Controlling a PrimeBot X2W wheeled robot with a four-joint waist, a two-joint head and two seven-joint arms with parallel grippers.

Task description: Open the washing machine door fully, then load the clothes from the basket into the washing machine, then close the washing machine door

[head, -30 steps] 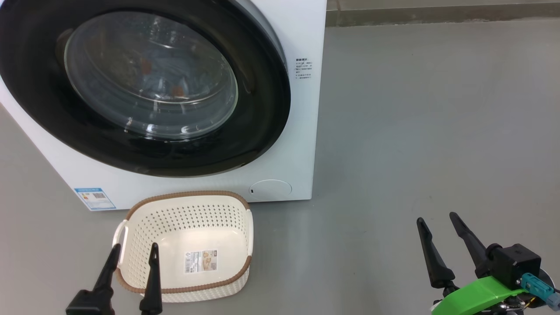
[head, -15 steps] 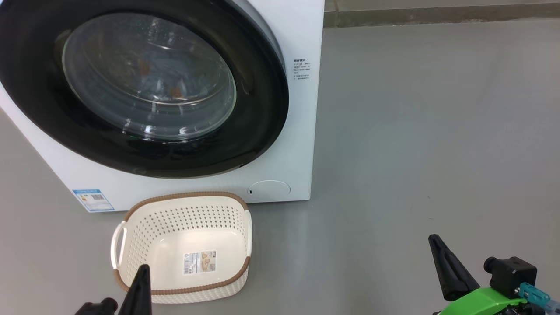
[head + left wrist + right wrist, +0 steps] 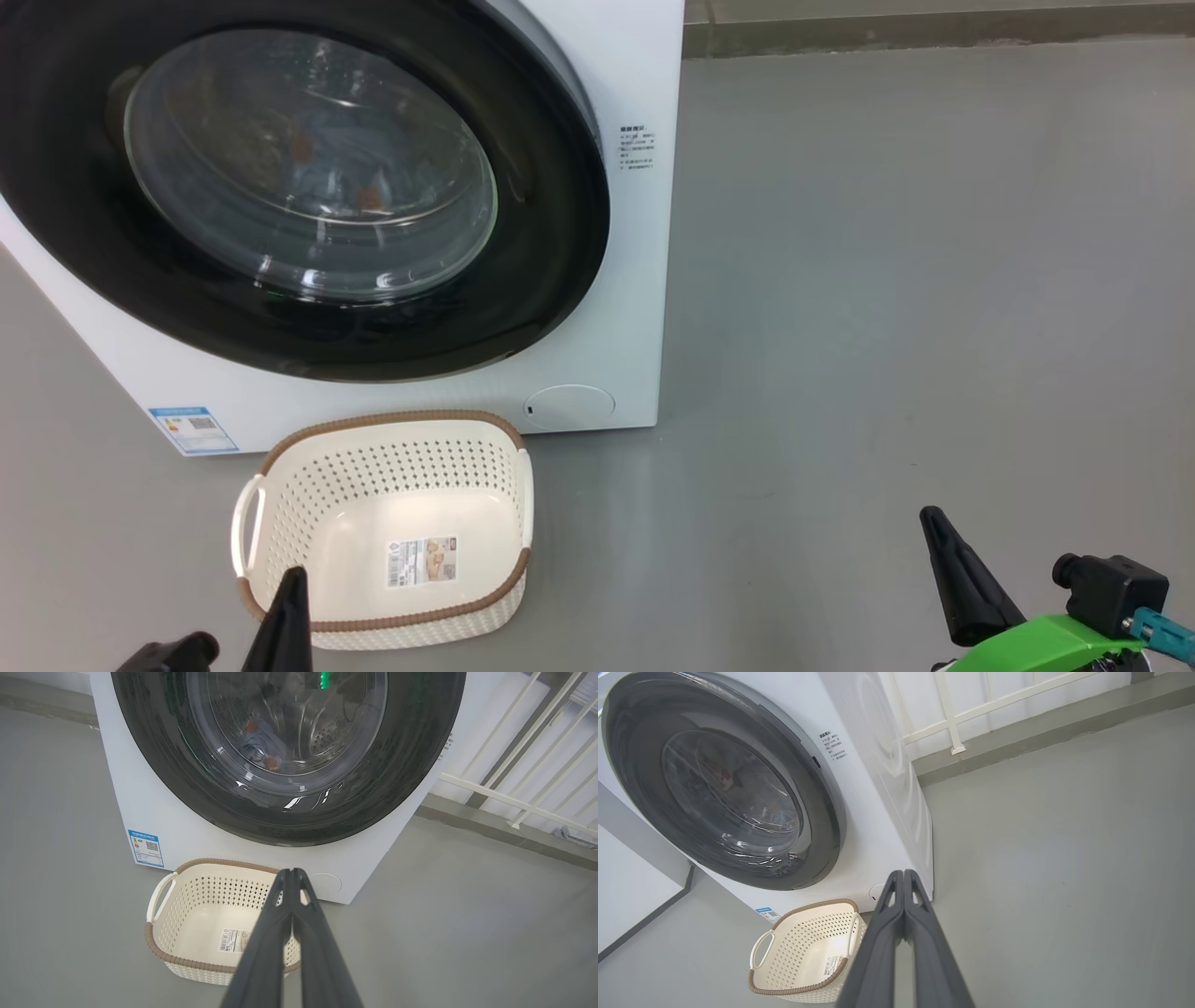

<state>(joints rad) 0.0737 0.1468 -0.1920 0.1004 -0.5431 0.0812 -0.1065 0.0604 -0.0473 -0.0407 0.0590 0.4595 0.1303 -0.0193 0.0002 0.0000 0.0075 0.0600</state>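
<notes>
The white washing machine (image 3: 644, 280) stands at the upper left, and its round black door (image 3: 546, 271) lies flush against the front, closed. Behind the glass bowl the light blue clothes (image 3: 341, 182) with orange spots lie in the drum, clearer in the left wrist view (image 3: 261, 751). In front of the machine, on the floor, the cream basket (image 3: 392, 417) holds nothing but its paper label. My left gripper (image 3: 292, 577) is shut, low over the basket's near left corner. At the lower right my right gripper (image 3: 931, 516) is shut over bare floor. Each wrist view shows its fingers pressed together, left (image 3: 292, 872) and right (image 3: 903, 873).
Grey floor (image 3: 887, 280) stretches wide to the right of the machine. A white railing (image 3: 514, 802) runs along the wall behind and beside it. Low on the machine's front sit a blue sticker (image 3: 191, 429) and a small round flap (image 3: 569, 407).
Both grippers have gone from open to shut and have drawn back toward the bottom edge. The head camera has shifted a little, so the whole picture has slid left.
</notes>
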